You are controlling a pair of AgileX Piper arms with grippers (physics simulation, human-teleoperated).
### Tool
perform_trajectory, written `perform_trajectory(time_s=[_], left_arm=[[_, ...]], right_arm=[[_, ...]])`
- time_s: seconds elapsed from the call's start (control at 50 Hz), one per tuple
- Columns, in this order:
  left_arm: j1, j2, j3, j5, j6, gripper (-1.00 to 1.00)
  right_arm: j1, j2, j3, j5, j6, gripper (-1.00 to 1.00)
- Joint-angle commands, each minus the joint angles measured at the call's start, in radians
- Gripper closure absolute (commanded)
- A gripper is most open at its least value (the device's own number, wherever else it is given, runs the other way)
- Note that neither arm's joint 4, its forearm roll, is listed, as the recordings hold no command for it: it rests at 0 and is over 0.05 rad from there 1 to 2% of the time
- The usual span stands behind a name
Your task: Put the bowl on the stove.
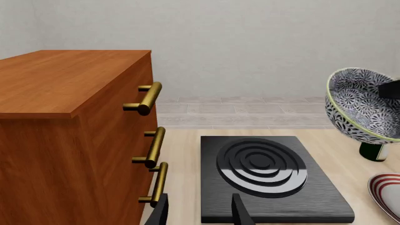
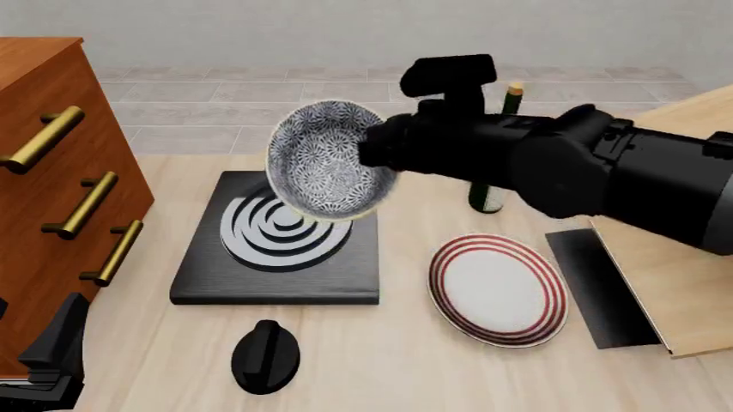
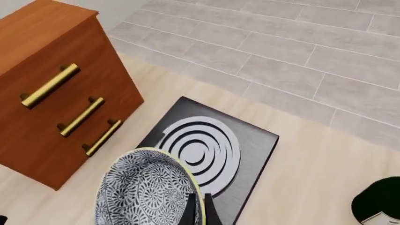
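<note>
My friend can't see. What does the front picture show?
The right gripper holds the speckled bowl, tilted, above the black stove. Nearby on the table are a red-striped plate and a black knob.

Evenly and softly lit throughout, bright without harshness, as from diffuse overhead light. No hard cast shadows; only faint soft shading under the plate [image 2: 499, 289] toward 6 o'clock and around the knob [image 2: 266, 354]. Pale sheen across the burner rings of the stove [image 2: 278, 239], strongest in the front view, darker toward 12 o'clock in the left wrist view. Mild highlights along the brass handles [image 2: 46, 137] of the wooden cabinet [image 2: 51, 86]. Sharp and clean everywhere, free of motion blur, grain and focus falloff. Straight lines kept straight to the edges, with no visible lens distortion. Flat rendered look, slightly aliased edges on the speckled bowl [image 2: 326, 160].
</note>
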Motion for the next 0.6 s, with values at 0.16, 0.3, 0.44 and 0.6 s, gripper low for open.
perform_trajectory(time_s=[0.16,0.3,0.44,0.6], left_arm=[[0.000,0.000,0.000,0.000,0.000,-1.00],[0.000,0.000,0.000,0.000,0.000,-1.00],[0.000,0.000,0.000,0.000,0.000,-1.00],[0.000,0.000,0.000,0.000,0.000,-1.00]], right_arm=[[-0.004,0.240,-0.217,0.016,0.042,1.00],[-0.008,0.302,-0.278,0.022,0.077,1.00],[0.002,0.352,-0.325,0.021,0.104,1.00],[0.002,0.419,-0.384,0.025,0.114,1.00]])
